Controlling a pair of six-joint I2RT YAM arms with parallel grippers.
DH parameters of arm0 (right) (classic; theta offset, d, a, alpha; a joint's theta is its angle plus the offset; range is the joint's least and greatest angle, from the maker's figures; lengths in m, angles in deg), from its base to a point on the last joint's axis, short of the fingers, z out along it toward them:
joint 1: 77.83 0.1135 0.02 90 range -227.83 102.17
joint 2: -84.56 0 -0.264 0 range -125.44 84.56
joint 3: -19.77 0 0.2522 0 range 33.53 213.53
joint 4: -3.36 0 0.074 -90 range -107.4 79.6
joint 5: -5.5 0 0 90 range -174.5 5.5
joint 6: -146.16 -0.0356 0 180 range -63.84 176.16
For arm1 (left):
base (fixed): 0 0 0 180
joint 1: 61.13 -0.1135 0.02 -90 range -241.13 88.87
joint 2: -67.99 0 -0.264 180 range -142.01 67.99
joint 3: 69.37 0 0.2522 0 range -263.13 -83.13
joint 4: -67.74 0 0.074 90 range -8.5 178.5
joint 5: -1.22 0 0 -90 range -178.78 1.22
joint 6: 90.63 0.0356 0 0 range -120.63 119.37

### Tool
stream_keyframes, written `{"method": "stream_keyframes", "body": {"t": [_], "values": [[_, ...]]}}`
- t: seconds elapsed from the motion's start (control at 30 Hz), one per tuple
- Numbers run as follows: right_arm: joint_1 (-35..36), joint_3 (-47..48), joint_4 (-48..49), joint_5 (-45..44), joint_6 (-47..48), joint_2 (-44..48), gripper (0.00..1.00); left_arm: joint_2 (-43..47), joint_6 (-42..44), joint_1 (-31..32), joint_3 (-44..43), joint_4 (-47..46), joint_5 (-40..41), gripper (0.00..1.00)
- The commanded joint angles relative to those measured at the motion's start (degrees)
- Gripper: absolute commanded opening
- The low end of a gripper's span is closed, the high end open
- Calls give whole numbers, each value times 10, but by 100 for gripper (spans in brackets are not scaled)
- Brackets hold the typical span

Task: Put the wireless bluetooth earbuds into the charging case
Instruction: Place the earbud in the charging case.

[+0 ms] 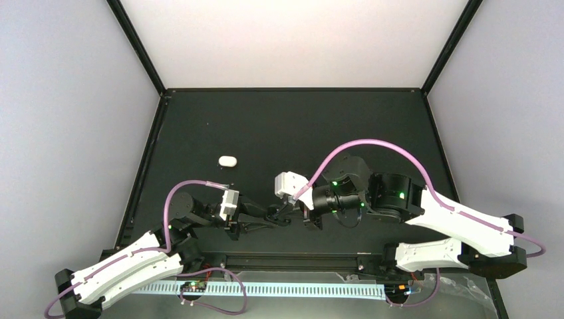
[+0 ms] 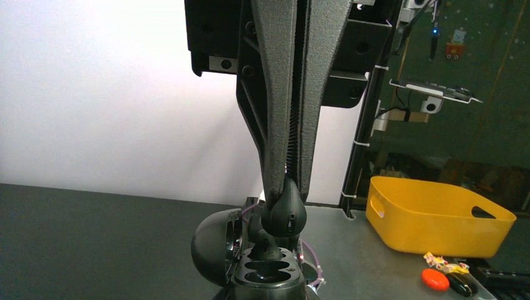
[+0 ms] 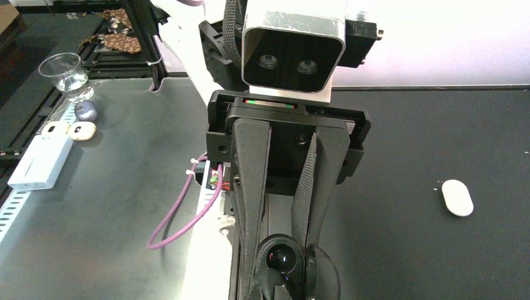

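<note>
Low over the near middle of the table, the two grippers meet tip to tip. My left gripper (image 1: 268, 216) is shut on the black charging case (image 2: 269, 275). The case is open, with its lid (image 2: 214, 247) swung left and two empty wells facing up. In the left wrist view my right gripper (image 2: 289, 187) comes down from above, shut on a black earbud (image 2: 284, 215) hanging just over the case's back edge. A dark lump (image 2: 265, 247) stands under it at the back well; I cannot tell what it is. The right wrist view shows one glossy well (image 3: 281, 257) between the left gripper's fingers (image 3: 253, 187).
A closed white oval case (image 1: 227, 161) lies on the black table left of centre, also in the right wrist view as the white case (image 3: 457, 197). A tiny white speck (image 1: 207, 123) lies farther back. Off the table are a yellow bin (image 2: 437, 215) and a glass (image 3: 65, 75).
</note>
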Motion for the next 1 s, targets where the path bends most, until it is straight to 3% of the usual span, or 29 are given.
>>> {"method": "stream_keyframes", "body": {"t": [0.0,0.97], "values": [[6,17,-9,-16,5,-1,1,4,11,3,-20,3,-2,2],[18,20,-10,-50,8,-12,1,5,12,3,-20,6,5,2]]}}
